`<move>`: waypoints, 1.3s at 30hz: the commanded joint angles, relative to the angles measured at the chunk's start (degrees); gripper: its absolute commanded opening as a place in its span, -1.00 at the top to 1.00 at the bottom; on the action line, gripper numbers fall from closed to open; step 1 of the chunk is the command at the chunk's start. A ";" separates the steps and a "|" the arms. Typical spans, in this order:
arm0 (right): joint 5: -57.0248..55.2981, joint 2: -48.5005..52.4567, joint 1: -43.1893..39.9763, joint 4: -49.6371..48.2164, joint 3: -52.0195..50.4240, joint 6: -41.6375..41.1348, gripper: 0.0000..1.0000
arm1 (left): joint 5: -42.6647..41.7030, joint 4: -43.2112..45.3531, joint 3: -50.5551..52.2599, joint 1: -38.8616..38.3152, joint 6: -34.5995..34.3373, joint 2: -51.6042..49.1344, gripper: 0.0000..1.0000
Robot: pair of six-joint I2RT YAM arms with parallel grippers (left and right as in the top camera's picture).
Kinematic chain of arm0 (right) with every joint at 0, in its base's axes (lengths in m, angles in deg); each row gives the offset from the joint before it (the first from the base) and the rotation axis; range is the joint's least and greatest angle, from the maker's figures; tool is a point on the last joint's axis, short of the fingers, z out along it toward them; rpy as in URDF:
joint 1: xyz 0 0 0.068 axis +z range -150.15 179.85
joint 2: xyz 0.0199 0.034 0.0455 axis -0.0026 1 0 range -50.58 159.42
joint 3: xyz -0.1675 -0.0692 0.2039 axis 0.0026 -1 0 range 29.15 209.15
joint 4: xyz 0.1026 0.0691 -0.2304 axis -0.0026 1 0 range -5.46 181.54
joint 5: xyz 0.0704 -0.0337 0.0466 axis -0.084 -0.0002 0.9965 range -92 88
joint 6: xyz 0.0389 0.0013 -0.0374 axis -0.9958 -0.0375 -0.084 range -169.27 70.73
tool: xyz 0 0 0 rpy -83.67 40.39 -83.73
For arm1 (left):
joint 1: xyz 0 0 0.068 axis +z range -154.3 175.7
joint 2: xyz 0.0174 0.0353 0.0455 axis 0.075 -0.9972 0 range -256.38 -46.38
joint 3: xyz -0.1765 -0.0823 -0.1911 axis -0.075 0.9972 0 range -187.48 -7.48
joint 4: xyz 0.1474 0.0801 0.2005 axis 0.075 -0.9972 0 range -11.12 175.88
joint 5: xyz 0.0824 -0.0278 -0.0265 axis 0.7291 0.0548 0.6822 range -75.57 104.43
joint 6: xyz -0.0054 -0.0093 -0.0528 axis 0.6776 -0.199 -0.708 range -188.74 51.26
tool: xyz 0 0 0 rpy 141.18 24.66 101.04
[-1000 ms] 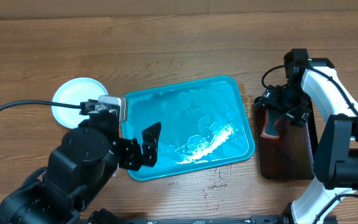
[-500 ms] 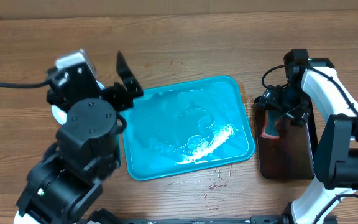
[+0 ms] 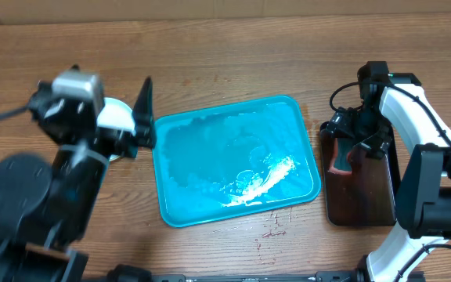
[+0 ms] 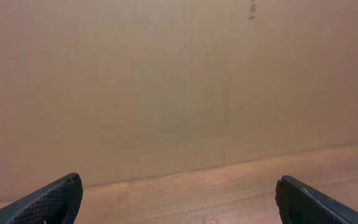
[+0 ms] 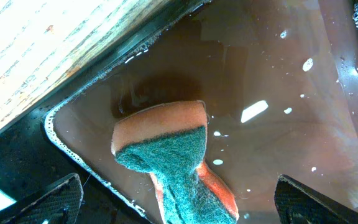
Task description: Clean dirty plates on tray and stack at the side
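Note:
The turquoise tray (image 3: 233,160) lies mid-table, wet with white foam streaks and with no plates on it. A pale round plate (image 3: 118,116) shows left of the tray, mostly hidden under my raised left arm; I cannot tell whether others lie beneath it. My left gripper (image 3: 142,117) is open and empty, and in its wrist view (image 4: 179,190) it faces a cardboard wall. My right gripper (image 3: 351,145) hangs open over the dark tray (image 3: 358,196). An orange and green sponge (image 5: 166,155) lies in brown water between its spread fingers (image 5: 179,196).
The dark tray's rim (image 5: 61,134) is edged with foam. Small red sauce marks (image 3: 272,223) dot the wood in front of the turquoise tray. A cardboard wall (image 3: 210,8) runs along the back of the table.
My left arm has lifted off the tray's left front corner and swung back and left, now raised over the plate. The right arm and sponge have not moved.

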State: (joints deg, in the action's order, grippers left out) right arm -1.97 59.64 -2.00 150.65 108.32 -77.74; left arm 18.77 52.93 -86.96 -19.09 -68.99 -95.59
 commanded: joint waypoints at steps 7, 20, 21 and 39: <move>0.09 -0.59 0.07 -0.09 0.04 -0.02 -1.00 | -7.13 8.31 17.55 4.35 4.35 19.76 -0.99; 0.09 -0.59 0.07 -0.09 0.04 -0.02 -1.00 | -7.37 26.97 48.41 8.59 0.37 42.01 -0.99; 0.09 -0.59 0.07 -0.09 0.04 -0.02 -1.00 | -7.37 27.96 50.05 8.98 -0.28 43.01 -0.99; 0.09 -0.59 0.07 -0.09 0.04 -0.02 -1.00 | -5.49 41.29 69.59 12.59 -12.68 49.00 -0.99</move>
State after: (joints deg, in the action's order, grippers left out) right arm -1.97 59.64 -1.98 150.61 108.30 -77.72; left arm 12.08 91.92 -20.41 -7.13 -78.63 -47.44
